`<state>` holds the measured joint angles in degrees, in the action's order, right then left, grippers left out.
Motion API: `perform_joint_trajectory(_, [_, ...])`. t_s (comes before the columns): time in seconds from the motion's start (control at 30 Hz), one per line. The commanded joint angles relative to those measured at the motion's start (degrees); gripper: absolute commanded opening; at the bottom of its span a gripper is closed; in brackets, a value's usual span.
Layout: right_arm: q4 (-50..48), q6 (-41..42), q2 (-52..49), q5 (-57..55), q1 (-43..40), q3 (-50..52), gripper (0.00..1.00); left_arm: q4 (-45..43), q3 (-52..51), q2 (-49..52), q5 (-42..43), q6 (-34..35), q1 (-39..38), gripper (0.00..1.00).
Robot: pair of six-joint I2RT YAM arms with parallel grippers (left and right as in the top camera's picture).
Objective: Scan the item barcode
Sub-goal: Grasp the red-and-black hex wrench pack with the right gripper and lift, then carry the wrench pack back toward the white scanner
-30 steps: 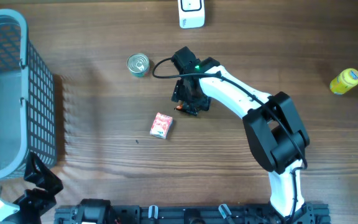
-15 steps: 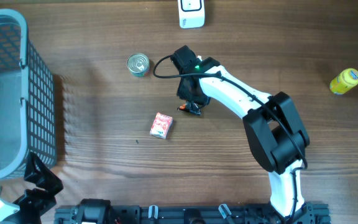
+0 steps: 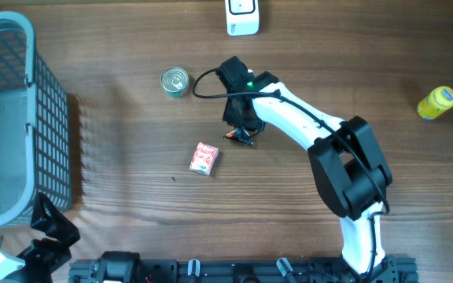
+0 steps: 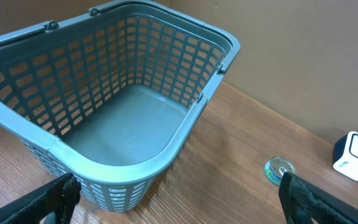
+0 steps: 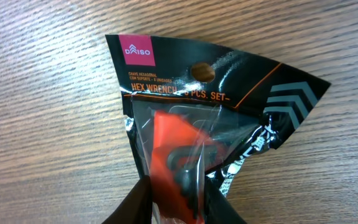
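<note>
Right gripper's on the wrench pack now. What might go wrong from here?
The right gripper pinches only the crumpled lower end of the wrench pack; the glossy film may slip on lifting.
Creases and glare may hinder the scanner; no barcode shows on this face.

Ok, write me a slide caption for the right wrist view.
Right claw pinching the crumpled lower end of a black Daiso hex wrench set packet, wooden table behind.
</note>
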<state>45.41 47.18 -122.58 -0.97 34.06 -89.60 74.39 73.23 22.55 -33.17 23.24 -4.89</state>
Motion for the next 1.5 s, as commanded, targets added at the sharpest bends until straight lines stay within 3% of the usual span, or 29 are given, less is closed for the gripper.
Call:
perform_joint_trajectory(0.0, [0.26,-3.78,-0.74,6.12,0.13,0.26,0.05,0.00,0.55,-0.11,-0.76,-0.48,0.28,1.00])
perform_joint_trajectory(0.3, [-2.05,-11.43,-0.68,29.90,-0.02,-0.96,0.05,0.02,0.55,-0.11,-0.79,-0.48,0.28,1.00])
perform_joint_trajectory(0.67, [-4.00,-11.23,-0.26,50.45,-5.05,-3.93,0.05,0.46,0.55,-0.11,-0.79,-0.48,0.28,1.00])
perform_joint_trajectory(0.8, [-8.68,-10.58,-0.26,64.65,-7.93,-3.91,0.05,0.52,0.55,-0.11,-0.81,-0.50,0.28,1.00])
perform_joint_trajectory(0.87, [-13.07,-5.92,-0.26,73.99,-8.98,-3.91,0.05,0.68,0.55,-0.11,-0.81,-0.50,0.28,1.00])
perform_joint_trajectory(0.97, [-23.63,7.91,-0.26,84.54,-9.46,-3.91,0.05,1.51,0.55,-0.11,-0.76,-0.44,0.28,1.00])
perform_joint_trajectory(1.13, [-36.72,28.74,-0.26,93.57,-9.44,-3.91,0.05,2.60,0.55,-0.11,-0.79,-0.24,0.28,1.00])
perform_joint_trajectory(1.47, [-44.30,56.33,-0.07,93.44,-9.46,-3.93,0.05,2.62,0.55,-0.11,-0.74,1.70,0.28,1.00])
